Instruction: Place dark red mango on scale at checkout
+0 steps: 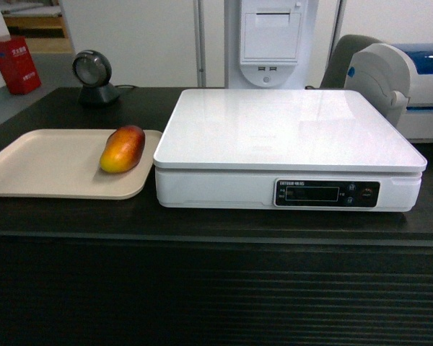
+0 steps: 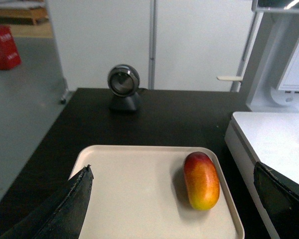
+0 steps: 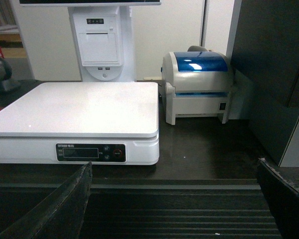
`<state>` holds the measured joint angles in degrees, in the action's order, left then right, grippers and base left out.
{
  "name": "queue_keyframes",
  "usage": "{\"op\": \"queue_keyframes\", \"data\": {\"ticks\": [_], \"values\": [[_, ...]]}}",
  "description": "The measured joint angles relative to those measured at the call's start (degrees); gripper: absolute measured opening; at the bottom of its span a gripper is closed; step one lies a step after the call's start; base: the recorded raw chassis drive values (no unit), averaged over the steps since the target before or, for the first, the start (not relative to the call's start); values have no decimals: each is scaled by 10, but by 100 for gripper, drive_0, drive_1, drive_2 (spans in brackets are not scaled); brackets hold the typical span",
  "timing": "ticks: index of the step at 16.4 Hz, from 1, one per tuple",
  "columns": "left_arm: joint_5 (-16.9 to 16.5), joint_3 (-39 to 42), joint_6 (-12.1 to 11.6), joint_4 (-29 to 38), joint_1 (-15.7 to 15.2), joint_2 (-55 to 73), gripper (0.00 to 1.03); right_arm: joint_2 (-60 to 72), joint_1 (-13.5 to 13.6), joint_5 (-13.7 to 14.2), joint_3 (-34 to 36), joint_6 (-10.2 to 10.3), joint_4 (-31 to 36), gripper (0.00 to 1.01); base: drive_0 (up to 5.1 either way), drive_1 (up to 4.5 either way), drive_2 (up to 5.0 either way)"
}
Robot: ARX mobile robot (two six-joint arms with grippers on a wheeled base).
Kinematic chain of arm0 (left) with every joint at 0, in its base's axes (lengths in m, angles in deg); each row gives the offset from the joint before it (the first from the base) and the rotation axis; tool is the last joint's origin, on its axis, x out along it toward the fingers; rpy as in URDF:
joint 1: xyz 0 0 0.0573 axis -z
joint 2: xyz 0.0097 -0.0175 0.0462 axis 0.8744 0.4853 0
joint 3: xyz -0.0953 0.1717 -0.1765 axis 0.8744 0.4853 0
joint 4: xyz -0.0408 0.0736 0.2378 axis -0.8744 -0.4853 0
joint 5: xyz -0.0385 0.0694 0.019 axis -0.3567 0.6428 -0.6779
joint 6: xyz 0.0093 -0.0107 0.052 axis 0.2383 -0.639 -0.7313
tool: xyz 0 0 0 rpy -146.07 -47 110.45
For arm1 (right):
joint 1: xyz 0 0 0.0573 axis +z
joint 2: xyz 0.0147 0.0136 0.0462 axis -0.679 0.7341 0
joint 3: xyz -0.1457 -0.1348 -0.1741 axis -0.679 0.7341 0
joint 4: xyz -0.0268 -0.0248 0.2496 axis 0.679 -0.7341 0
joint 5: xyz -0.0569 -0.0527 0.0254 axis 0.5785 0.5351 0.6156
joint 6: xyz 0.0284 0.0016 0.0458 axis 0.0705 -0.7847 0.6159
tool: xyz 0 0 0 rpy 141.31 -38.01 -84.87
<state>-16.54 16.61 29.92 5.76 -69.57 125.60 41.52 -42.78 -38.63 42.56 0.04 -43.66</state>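
1. Locate the dark red mango: it lies on the beige tray, near the tray's right edge, just beside the scale on the checkout surface.
2. Pincer state: the left pincer stands wide, empty, above the tray; the right pincer is likewise wide, empty, before the scale.
3. Orientation: the fruit's long axis runs front to back, red end away from the robot, yellow end nearer.
4. Recommended grasp: shift the left pincer rightward, close across the short axis at mid-length.
5. Lift clear of the tray rim before crossing to the platform.
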Motion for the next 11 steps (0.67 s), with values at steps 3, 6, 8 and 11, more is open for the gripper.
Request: {"op": "queue_keyframes", "data": {"ticks": [3, 6, 8, 11], "values": [[-25, -139, -18, -44, 37, 180, 98, 0, 0, 0, 0, 0, 0, 98, 0, 0, 0], [-42, -257, -42, -103, 66, 280, 98, 0, 0, 0, 0, 0, 0, 98, 0, 0, 0], [-46, -312, -55, -140, 78, 320, 98, 0, 0, 0, 0, 0, 0, 98, 0, 0, 0], [-38, -374, -74, -186, 86, 367, 98, 0, 0, 0, 0, 0, 0, 98, 0, 0, 0]]}}
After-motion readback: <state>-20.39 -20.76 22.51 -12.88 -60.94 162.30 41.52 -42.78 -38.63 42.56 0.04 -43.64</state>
